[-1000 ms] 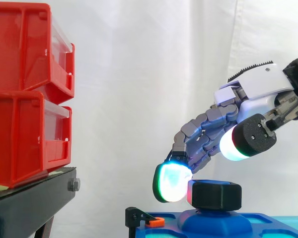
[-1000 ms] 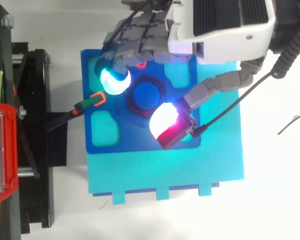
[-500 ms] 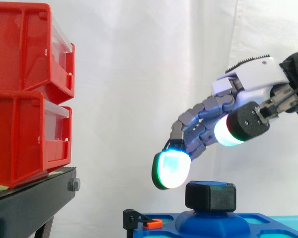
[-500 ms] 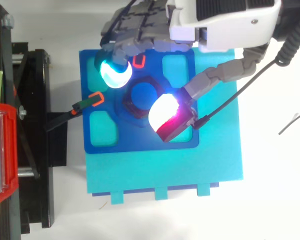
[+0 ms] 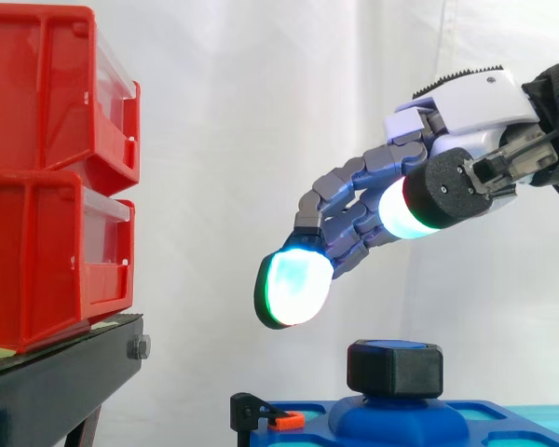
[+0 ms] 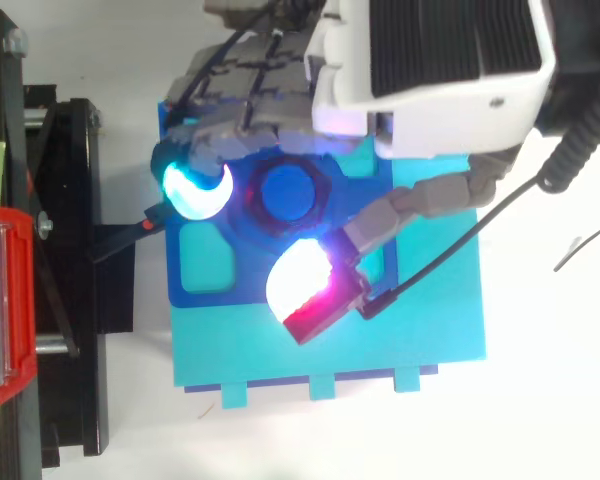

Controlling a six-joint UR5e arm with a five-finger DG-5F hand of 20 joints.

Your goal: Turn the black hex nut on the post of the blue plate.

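Note:
The black hex nut (image 5: 395, 367) sits on the blue post (image 6: 288, 192) in the middle of the blue plate (image 5: 484, 421), seen from above as a dark ring round the post's blue top. My hand (image 5: 466, 121) hangs well above it, clear of the nut, open, with fingers stretched down to the left. One glowing cyan fingertip (image 5: 293, 288) hovers up and left of the nut. In the top view the fingers reach over the plate's far left part and the thumb's red-white pad (image 6: 310, 290) lies over its near side.
Two stacked red bins (image 5: 51, 177) stand on a black stand (image 5: 61, 386) at the left. A black clamp with an orange tip (image 5: 272, 415) grips the plate's left edge. The plate rests on a cyan base (image 6: 430, 340).
The hand has risen away from the nut, its fingers moving left. The nut stays on the post.

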